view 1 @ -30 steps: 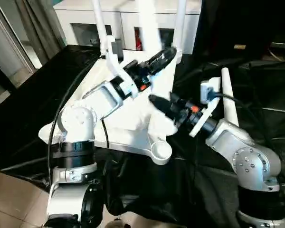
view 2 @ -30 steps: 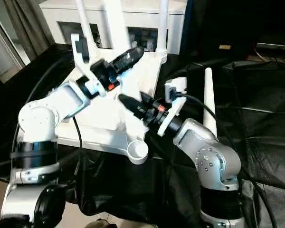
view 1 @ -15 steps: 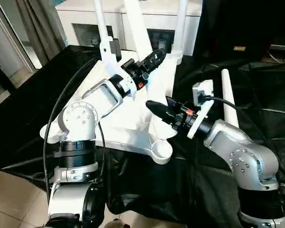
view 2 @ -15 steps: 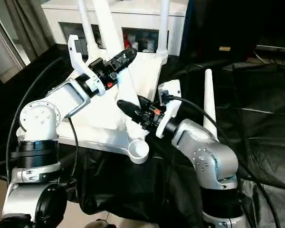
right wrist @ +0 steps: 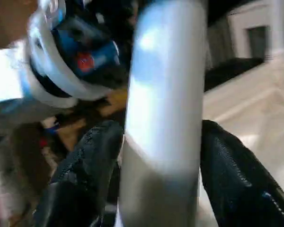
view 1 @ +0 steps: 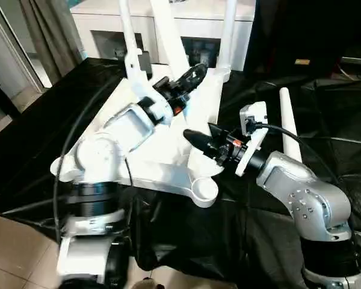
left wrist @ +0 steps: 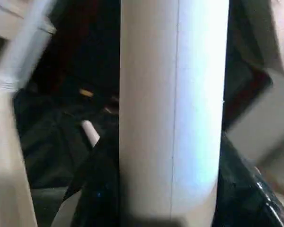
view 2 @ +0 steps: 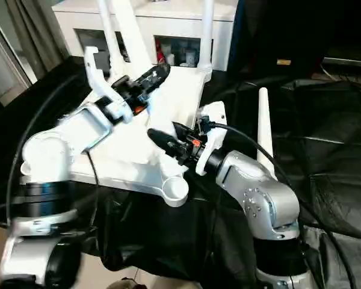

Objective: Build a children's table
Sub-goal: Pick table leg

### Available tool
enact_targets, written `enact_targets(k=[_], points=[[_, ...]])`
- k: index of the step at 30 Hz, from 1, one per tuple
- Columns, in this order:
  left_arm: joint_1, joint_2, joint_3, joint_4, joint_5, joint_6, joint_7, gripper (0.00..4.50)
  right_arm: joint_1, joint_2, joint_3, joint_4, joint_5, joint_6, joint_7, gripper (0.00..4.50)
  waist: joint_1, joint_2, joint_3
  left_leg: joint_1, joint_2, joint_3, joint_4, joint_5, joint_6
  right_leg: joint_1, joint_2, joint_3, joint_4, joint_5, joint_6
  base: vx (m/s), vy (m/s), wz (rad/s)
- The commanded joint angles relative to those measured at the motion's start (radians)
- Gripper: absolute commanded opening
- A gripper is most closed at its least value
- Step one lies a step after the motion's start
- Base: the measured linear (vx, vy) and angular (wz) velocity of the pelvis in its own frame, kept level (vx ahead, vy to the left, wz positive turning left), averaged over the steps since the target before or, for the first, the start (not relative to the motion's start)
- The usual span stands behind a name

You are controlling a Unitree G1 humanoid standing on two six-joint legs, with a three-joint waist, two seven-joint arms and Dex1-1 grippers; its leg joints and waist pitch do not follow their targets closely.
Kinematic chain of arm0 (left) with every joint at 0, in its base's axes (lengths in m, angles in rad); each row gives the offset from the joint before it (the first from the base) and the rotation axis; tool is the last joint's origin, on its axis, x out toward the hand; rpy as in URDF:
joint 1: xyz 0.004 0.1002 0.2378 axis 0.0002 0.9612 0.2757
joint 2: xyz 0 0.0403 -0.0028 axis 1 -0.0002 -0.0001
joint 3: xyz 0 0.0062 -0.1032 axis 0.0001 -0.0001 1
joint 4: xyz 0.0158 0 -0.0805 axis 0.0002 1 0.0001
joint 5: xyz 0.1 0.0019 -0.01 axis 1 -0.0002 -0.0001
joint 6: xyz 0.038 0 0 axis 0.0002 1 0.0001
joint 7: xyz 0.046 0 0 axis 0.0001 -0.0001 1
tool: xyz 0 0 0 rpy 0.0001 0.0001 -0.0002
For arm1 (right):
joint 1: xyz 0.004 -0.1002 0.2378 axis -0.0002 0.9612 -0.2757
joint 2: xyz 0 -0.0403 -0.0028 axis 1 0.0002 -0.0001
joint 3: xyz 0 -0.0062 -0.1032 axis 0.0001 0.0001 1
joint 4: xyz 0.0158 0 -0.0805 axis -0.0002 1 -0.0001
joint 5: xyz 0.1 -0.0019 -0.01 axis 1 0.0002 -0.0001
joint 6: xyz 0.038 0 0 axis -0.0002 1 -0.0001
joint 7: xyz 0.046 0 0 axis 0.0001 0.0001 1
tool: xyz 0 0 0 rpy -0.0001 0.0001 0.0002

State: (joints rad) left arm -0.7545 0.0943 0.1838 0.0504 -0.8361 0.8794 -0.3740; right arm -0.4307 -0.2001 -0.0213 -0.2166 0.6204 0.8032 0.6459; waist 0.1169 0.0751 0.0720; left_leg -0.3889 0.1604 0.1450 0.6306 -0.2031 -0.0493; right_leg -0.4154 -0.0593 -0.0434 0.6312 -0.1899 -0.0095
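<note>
The white tabletop lies underside up on black cloth. One white leg stands in a far corner socket and another in the other far one. A third leg leans over the tabletop, held in both grippers. My left gripper is shut on its upper part, with the tube between the black fingers. Lower down, my right gripper grips the same tube, a finger on each side. A fourth leg lies loose on the cloth at the right.
The near right corner socket has nothing in it. A white cabinet with glass fronts stands behind the table. Crumpled black cloth covers the floor to the right, and cables run along both arms.
The held leg's top has swung to the left. My left fingers have closed in onto it. The right gripper has shifted a little to the left.
</note>
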Motion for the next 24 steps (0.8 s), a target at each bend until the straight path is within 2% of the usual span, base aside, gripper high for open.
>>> enact_targets(k=[1, 2, 4, 5, 6, 7, 9, 10, 11, 12, 14, 15, 18, 22, 24], points=[[-0.009, 0.045, -0.039, -0.029, -0.032, 0.046, -0.111, 1.85, -0.008, -0.034, -0.015, -0.004, 0.064, 0.060, 0.067, 3.13, 0.007, -0.015, -0.089, 0.006, 0.037, -0.009, -0.061, 0.002, 0.055, 0.066, -0.066, 0.041, -0.067, -0.130, -0.180, 0.000, 0.000, 0.00], [-0.009, 0.045, -0.039, -0.029, -0.032, 0.046, -0.111, 1.85, -0.008, -0.034, -0.015, -0.004, 0.064, 0.060, 0.067, 3.13, 0.008, -0.013, -0.087, 0.006, 0.041, -0.009, -0.062, 0.000, 0.050, 0.063, -0.067, 0.042, -0.066, -0.118, -0.189, 0.000, 0.000, 0.00], [-0.022, 0.082, -0.066, -0.034, -0.056, 0.072, -0.199, 1.84, -0.015, -0.071, -0.026, -0.003, 0.125, 0.117, 0.124, 3.19, 0.011, -0.015, -0.090, 0.004, 0.040, -0.008, -0.061, 0.003, 0.047, 0.067, -0.069, 0.041, -0.062, -0.099, -0.203, 0.000, 0.000, 0.00], [-0.031, 0.093, -0.076, -0.034, -0.067, 0.079, -0.235, 1.84, -0.021, -0.085, -0.029, -0.002, 0.149, 0.142, 0.145, 3.19, 0.012, -0.006, -0.090, 0.007, 0.040, -0.009, -0.061, -0.003, 0.047, 0.066, -0.067, 0.040, -0.064, -0.098, -0.206, 0.000, 0.000, 0.00], [-0.034, 0.095, -0.079, -0.034, -0.070, 0.081, -0.245, 1.84, -0.022, -0.091, -0.026, -0.001, 0.153, 0.150, 0.151, 3.19, 0.012, -0.009, -0.090, 0.006, 0.040, -0.010, -0.061, -0.004, 0.047, 0.067, -0.067, 0.040, -0.063, -0.096, -0.207, 0.000, 0.000, 0.00], [-0.047, 0.104, -0.089, -0.034, -0.081, 0.087, -0.286, 1.84, -0.028, -0.121, -0.009, 0.001, 0.165, 0.187, 0.177, 3.19, 0.013, -0.008, -0.089, 0.007, 0.040, -0.009, -0.061, -0.009, 0.044, 0.067, -0.066, 0.041, -0.064, -0.098, -0.211, 0.000, 0.000, 0.00], [-0.057, 0.106, -0.091, -0.028, -0.082, 0.084, -0.306, 1.84, -0.030, -0.140, 0.009, -0.001, 0.167, 0.206, 0.190, 3.19, 0.014, -0.009, -0.090, 0.007, 0.041, -0.009, -0.061, -0.009, 0.037, 0.068, -0.068, 0.041, -0.063, -0.091, -0.217, 0.000, 0.000, 0.00], [-0.068, 0.104, -0.088, -0.017, -0.082, 0.075, -0.322, 1.84, -0.028, -0.157, 0.029, -0.008, 0.174, 0.232, 0.199, 3.19, 0.015, 0.000, -0.091, 0.007, 0.040, -0.009, -0.059, -0.012, 0.033, 0.069, -0.068, 0.041, -0.064, -0.091, -0.218, 0.000, 0.000, 0.00], [-0.068, 0.104, -0.088, -0.017, -0.082, 0.075, -0.322, 1.84, -0.028, -0.157, 0.029, -0.008, 0.174, 0.232, 0.199, 3.19, 0.015, -0.006, -0.089, 0.007, 0.041, -0.009, -0.060, -0.021, 0.029, 0.071, -0.068, 0.041, -0.066, -0.095, -0.220, 0.000, 0.000, 0.00], [-0.072, 0.101, -0.089, -0.014, -0.081, 0.069, -0.328, 1.84, -0.025, -0.162, 0.038, -0.012, 0.175, 0.242, 0.198, 3.19, 0.015, -0.008, -0.088, 0.006, 0.040, -0.008, -0.061, -0.027, 0.027, 0.071, -0.069, 0.041, -0.067, -0.105, -0.220, 0.000, 0.000, 0.00], [-0.071, 0.099, -0.102, -0.013, -0.079, 0.060, -0.356, 1.84, -0.023, -0.166, 0.060, -0.010, 0.165, 0.263, 0.186, 3.19, 0.015, -0.003, -0.089, 0.004, 0.040, -0.009, -0.062, -0.034, 0.018, 0.073, -0.071, 0.042, -0.070, -0.141, -0.207, 0.000, 0.000, 0.00], [-0.070, 0.097, -0.104, -0.013, -0.080, 0.060, -0.360, 1.84, -0.023, -0.167, 0.064, -0.009, 0.164, 0.268, 0.183, 3.19, 0.013, -0.005, -0.089, 0.006, 0.040, -0.009, -0.062, -0.038, 0.014, 0.072, -0.070, 0.042, -0.072, -0.151, -0.200, 0.000, 0.000, 0.00], [-0.068, 0.102, -0.117, -0.019, -0.081, 0.061, -0.386, 1.84, -0.025, -0.163, 0.053, -0.010, 0.177, 0.288, 0.171, 2.83, 0.014, -0.004, -0.091, 0.006, 0.040, -0.009, -0.062, -0.035, 0.011, 0.072, -0.069, 0.041, -0.072, -0.156, -0.194, 0.000, 0.000, 0.00], [-0.065, 0.115, -0.137, -0.026, -0.078, 0.064, -0.420, 1.84, -0.035, -0.160, 0.030, -0.002, 0.199, 0.297, 0.162, 2.72, 0.015, -0.003, -0.092, 0.005, 0.040, -0.009, -0.062, -0.035, 0.010, 0.071, -0.068, 0.041, -0.071, -0.152, -0.193, 0.000, 0.000, 0.00], [-0.061, 0.122, -0.147, -0.026, -0.075, 0.068, -0.433, 1.84, -0.044, -0.161, 0.014, -0.003, 0.213, 0.291, 0.169, 2.72, 0.016, 0.002, -0.091, 0.005, 0.040, -0.010, -0.062, -0.042, 0.006, 0.070, -0.068, 0.040, -0.072, -0.159, -0.191, 0.000, 0.000, 0.00]])
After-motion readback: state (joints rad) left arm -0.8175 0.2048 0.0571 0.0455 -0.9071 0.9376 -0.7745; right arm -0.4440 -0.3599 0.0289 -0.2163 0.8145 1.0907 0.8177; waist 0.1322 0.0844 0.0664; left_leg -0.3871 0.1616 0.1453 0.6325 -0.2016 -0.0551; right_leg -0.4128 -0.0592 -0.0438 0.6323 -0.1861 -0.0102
